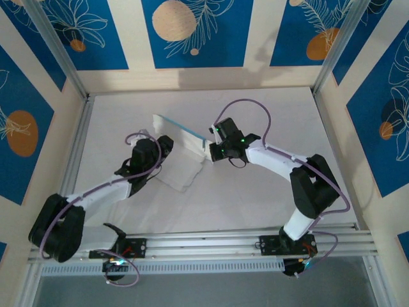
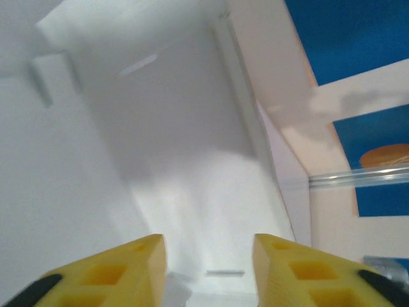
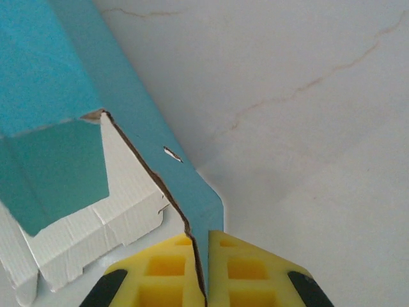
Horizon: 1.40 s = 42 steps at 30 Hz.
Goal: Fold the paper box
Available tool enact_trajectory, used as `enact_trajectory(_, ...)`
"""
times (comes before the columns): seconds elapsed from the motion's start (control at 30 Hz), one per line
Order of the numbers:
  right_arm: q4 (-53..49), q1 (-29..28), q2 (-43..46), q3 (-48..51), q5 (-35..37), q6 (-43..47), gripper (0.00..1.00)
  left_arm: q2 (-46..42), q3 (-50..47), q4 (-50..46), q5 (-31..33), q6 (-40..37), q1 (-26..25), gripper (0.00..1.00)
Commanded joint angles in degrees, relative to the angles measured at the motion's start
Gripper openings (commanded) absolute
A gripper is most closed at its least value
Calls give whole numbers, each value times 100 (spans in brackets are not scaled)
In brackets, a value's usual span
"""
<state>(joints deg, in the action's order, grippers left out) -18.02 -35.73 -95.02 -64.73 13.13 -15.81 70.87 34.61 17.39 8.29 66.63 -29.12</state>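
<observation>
The paper box [image 1: 182, 153] lies partly folded at the table's middle, white inside up, with a light-blue panel standing along its far edge. My right gripper [image 1: 208, 146] is at its right end. In the right wrist view that gripper [image 3: 206, 256] is shut on the edge of a light-blue flap of the paper box [image 3: 160, 147]. My left gripper [image 1: 165, 152] is at the box's left side. In the left wrist view it [image 2: 209, 259] is open, its yellow fingers [image 2: 134, 272] apart over the white card [image 2: 179, 160], with nothing between them.
Metal rails [image 1: 83, 141] border the white table [image 1: 268, 109] at left and front. Blue patterned walls [image 1: 192, 32] surround it. Bare tabletop lies behind and right of the box.
</observation>
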Motion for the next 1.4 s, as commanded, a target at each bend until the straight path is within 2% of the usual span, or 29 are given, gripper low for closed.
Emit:
enact_trajectory(0.0, 136, -55, 218, -115, 384, 596, 0, -609, 764, -1633, -35, -1355, 36, 46)
enact_trajectory(0.1, 116, -18, 303, -94, -78, 1106, 0, -897, 1211, -2225, 503, -2525, 51, 48)
enact_trajectory(0.13, 153, 10, 326, -52, -212, 1293, 0, -947, 1307, -2272, 632, -2887, 62, 53)
enact_trajectory(0.23, 305, 72, 352, 49, -462, 1950, 0, -846, 1605, -2026, 367, -4439, 98, 62)
enact_trajectory(0.33, 498, 180, 379, 197, -985, 2561, 0, -187, 2510, -2670, 240, -5770, 109, 67)
enact_trajectory(0.47, 582, 339, 371, 272, -1683, 3155, 0, 932, 4002, -3829, 134, -6697, 121, 69)
enact_trajectory(0.53, 616, 478, 316, 274, -1949, 3317, 0, 1357, 4565, -4264, 107, -6615, 176, 69)
enact_trajectory(0.63, 471, 644, 92, 39, -2056, 3522, 0, 1663, 4815, -4415, -468, -6211, 300, 65)
enact_trajectory(0.8, 116, 962, -339, -622, -2485, 3481, 0, 1430, 4274, -4052, -810, -5486, 331, 64)
enact_trajectory(0.9, -18, 1023, -541, -865, -2714, 3540, 0, 1220, 3869, -3821, -873, -5190, 329, 60)
enact_trajectory(1.03, -99, 1008, -750, -1007, -2575, 3474, 0, 1382, 3728, -3931, -1100, -4839, 324, 58)
enact_trajectory(1.17, 39, 912, -814, -911, -2065, 3300, 0, 1540, 3585, -4059, -1257, -4447, 304, 55)
enact_trajectory(1.37, 114, 716, -856, -796, -1447, 3039, 0, 1342, 3240, -3943, -970, -4694, 116, 54)
